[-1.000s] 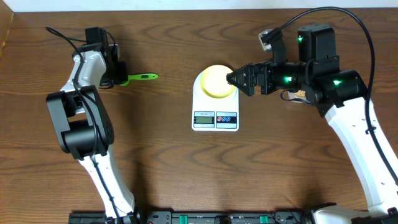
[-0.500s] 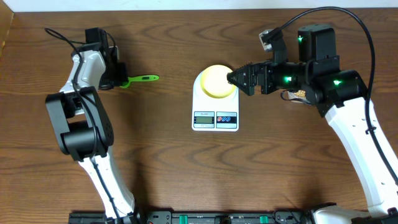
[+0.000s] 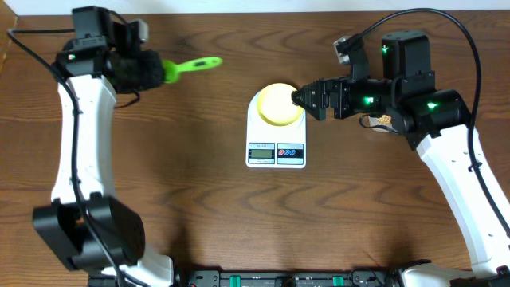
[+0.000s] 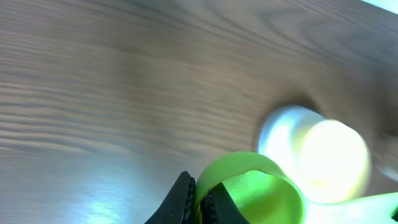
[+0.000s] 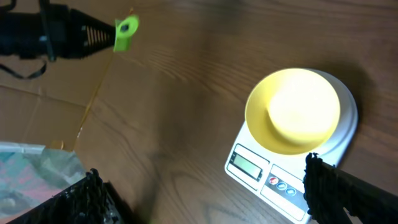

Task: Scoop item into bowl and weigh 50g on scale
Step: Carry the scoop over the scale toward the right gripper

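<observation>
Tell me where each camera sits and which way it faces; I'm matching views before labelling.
Overhead: fixed above the table, looking straight down; left arm, right arm, scale and bowl show.
Left wrist: looks past its shut left pincer and the green scoop it holds, toward the blurred bowl.
Right wrist: behind the open right pincer, looking down at bowl and scale.
Shared: all three show bowl and scoop.

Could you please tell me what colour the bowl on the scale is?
Pale yellow; the bowl on the white scale shows best in the right wrist view.
</observation>
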### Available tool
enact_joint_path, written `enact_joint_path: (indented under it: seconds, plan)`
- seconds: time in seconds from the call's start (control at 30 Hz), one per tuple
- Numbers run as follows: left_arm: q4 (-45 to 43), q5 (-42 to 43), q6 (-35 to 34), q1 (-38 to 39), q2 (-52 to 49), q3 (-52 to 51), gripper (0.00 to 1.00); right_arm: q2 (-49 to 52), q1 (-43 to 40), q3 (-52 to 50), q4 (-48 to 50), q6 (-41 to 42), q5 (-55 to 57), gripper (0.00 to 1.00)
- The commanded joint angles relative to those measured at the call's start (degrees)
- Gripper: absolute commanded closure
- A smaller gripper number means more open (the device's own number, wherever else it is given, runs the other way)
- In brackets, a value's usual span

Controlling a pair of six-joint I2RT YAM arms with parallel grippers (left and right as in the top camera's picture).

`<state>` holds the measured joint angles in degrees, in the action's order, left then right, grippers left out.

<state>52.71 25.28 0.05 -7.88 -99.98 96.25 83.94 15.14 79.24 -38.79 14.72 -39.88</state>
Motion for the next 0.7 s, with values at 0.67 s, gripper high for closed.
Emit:
enact_joint_path:
  seconds: [0.67]
  plan:
    - [-6.1, 8.2, -6.4, 28.0, 4.4, 0.4, 0.93, -0.6, 0.5, 1.2, 5.6, 4.6, -11.3, 0.33]
